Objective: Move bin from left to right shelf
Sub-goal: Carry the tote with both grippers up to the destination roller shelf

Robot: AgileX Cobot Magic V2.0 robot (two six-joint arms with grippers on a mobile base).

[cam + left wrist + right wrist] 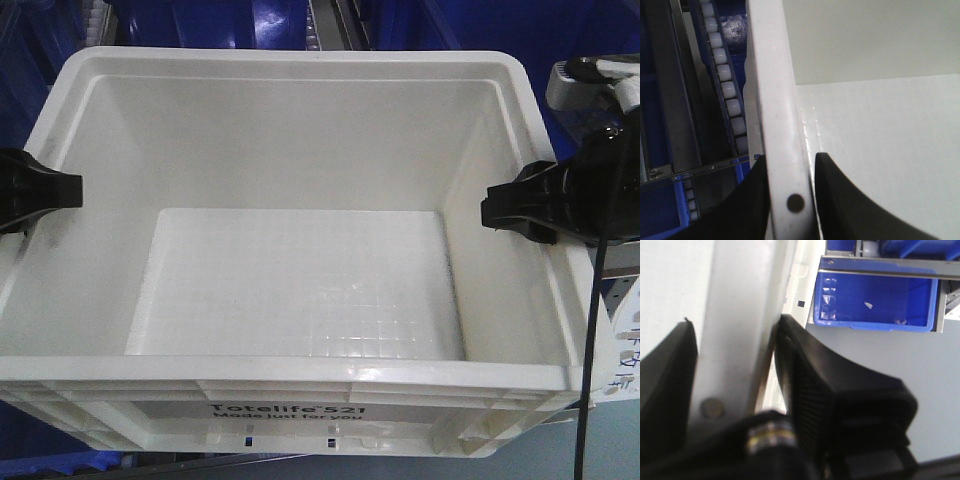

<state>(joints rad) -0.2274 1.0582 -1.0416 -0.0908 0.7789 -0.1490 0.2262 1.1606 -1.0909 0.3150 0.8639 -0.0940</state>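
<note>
White translucent tote bin (300, 130) held between both arms, blue bins (872, 300) close behind | left gripper (790, 200) clamps left rim | right gripper (735, 375) clamps right rim | roller track (725, 75) just beside left wall

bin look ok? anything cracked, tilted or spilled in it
Nothing stands out. The bin is empty and looks intact, with the left gripper and right gripper clamped on opposite side rims. Only faint grey scuffs mark its left inner wall.
</note>
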